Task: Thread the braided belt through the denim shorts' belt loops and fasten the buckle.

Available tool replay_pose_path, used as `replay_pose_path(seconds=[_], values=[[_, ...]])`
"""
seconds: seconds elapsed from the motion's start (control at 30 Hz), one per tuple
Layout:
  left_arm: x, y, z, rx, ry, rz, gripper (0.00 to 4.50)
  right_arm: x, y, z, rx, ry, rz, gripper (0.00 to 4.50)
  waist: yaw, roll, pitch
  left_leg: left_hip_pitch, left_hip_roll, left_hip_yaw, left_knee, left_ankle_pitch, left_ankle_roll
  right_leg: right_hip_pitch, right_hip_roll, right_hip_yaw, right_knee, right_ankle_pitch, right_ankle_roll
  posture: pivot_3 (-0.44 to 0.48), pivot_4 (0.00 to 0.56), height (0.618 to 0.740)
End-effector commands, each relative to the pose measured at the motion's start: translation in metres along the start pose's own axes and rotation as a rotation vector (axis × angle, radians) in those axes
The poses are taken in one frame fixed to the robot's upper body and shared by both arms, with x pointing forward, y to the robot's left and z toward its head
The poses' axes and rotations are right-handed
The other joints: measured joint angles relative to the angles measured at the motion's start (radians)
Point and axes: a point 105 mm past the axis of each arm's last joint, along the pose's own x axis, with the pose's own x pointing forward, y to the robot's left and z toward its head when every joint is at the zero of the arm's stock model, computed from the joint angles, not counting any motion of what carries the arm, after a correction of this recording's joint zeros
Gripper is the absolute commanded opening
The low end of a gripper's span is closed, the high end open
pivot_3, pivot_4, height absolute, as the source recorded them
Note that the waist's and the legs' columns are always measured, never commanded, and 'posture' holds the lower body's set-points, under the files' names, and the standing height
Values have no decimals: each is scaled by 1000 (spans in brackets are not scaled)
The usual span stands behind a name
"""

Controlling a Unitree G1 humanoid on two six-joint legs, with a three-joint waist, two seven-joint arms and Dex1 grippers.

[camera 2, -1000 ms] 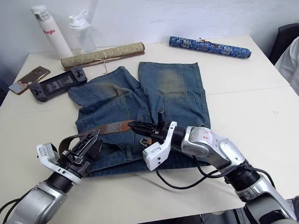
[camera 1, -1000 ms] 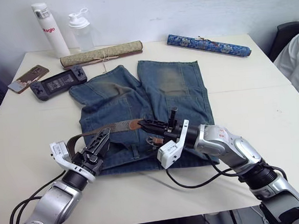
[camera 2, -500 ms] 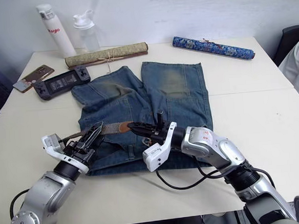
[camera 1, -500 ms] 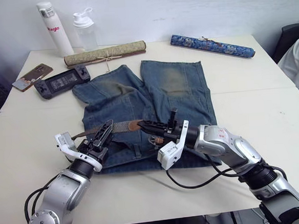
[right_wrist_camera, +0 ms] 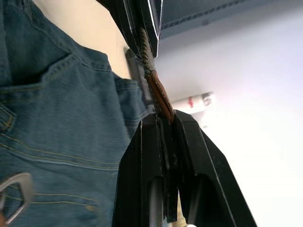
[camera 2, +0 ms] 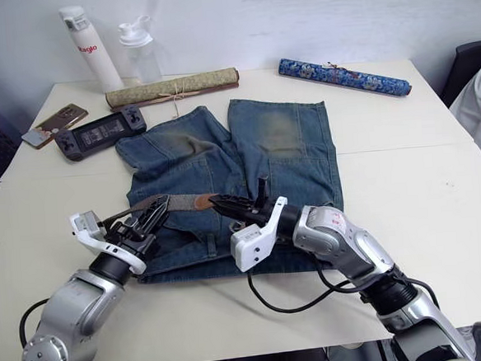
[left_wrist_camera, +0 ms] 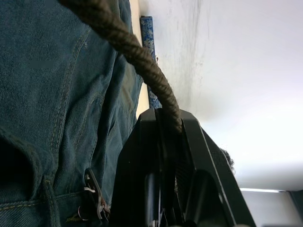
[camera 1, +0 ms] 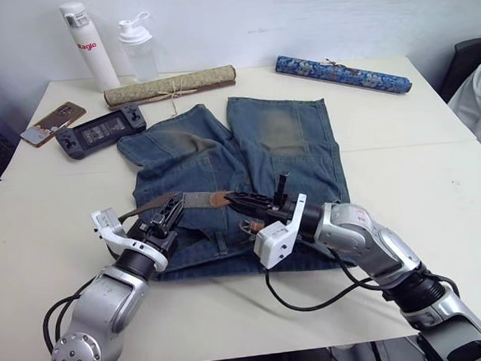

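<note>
Over the faded blue denim shorts (camera 1: 247,155), both our grippers are now clamped on the brown braided belt (camera 1: 194,202); our left gripper (camera 1: 170,213) has risen, stretching it taut for threading.

You get bright, even overhead light, soft shadows near the arms, wrist cams blown out white past the denim shorts (left_wrist_camera: 42,94), bkgd blurred.
</note>
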Motion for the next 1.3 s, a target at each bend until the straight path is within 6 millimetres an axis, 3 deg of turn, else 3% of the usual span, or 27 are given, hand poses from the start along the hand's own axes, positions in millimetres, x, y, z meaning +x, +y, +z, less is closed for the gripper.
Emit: replay_pose_path(seconds=[0.03,0.17,0.2,0.4,0.5,0.63,0.87,1.1,1.3], values=[[1,-26,-11,54,53,-92,0,-3,-18,-2,91,24,-55,973,0,0,0,0,0,0,0,0,0,0,0,0,0,0,0,0,150,717],[-1,-24,-2,83,34,-79,0,-14,-12,-12,251,86,-27,2906,0,0,0,0,0,0,0,0,0,0,0,0,0,0,0,0,150,717],[-4,-21,2,111,32,-67,0,-19,-10,-16,367,116,-14,3068,0,0,0,0,0,0,0,0,0,0,0,0,0,0,0,0,150,717],[-26,-3,23,165,-27,10,0,-50,-5,-13,760,128,92,3068,2,0,0,0,0,-1,-2,0,0,0,0,-1,-2,0,0,0,150,717],[-36,7,23,191,4,41,0,-61,-9,-6,992,111,151,3068,0,3,2,0,0,-1,-7,-1,1,0,-1,-1,-6,0,0,0,150,717],[-47,20,23,185,27,68,0,-66,-8,-1,1115,129,227,3068,1,4,2,1,0,-3,-14,-1,1,0,-1,-2,-9,0,-2,0,150,717],[-62,39,28,174,52,119,0,-66,2,-2,1191,187,246,157,0,5,3,0,0,-3,-16,-1,1,-2,-1,-3,-11,-1,-4,0,150,717],[-62,46,27,206,68,153,0,-66,16,-5,1197,250,250,61,1,5,3,-2,0,-3,-16,-2,-1,-2,-2,-4,-13,-1,-3,0,150,717],[-50,51,23,218,71,165,0,-67,11,12,1253,187,250,61,1,5,3,-4,0,-3,-16,-2,-1,-3,-2,-5,-14,-1,-3,0,150,717]])
